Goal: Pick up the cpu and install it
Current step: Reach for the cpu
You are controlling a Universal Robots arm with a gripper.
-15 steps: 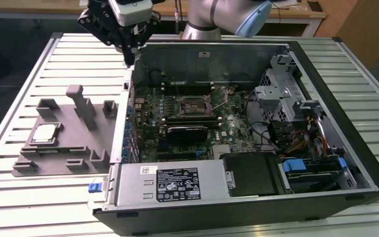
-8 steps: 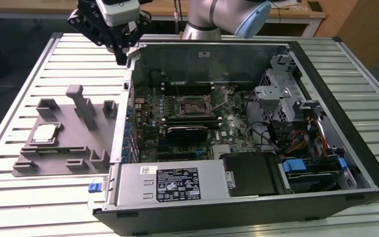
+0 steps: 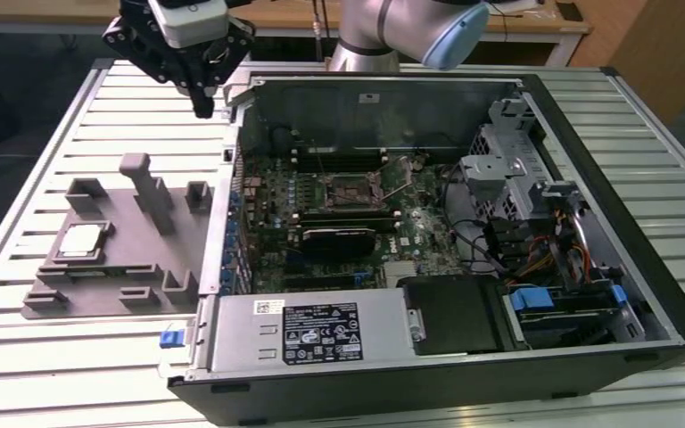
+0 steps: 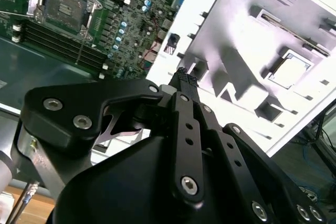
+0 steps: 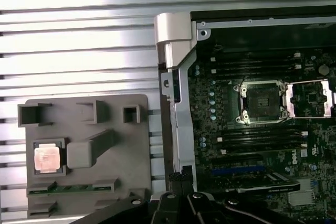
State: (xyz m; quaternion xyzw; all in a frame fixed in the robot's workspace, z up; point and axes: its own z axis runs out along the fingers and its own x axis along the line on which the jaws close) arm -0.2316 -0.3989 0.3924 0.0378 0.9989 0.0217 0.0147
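Slatted worktop (image 3: 33, 357) carries grey tray (image 3: 140, 276) with cpu (image 3: 81, 241) seated; gripper (image 3: 204, 109) hovers well apart, fingers (image 4: 184, 80) clenched on nothing. Cpu likely light, stiff, fragile: take its edges.

Arm (image 3: 373, 36) upright; gripper (image 3: 204, 102) hangs pointing down; fingertips (image 4: 182, 78) pressed together

Silver arm (image 3: 364, 40), blue joint cap (image 3: 456, 37), black fingers (image 3: 204, 100)

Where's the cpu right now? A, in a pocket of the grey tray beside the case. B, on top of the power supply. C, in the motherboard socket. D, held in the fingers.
A: the cpu sits in a pocket of the tray, and the socket is empty.
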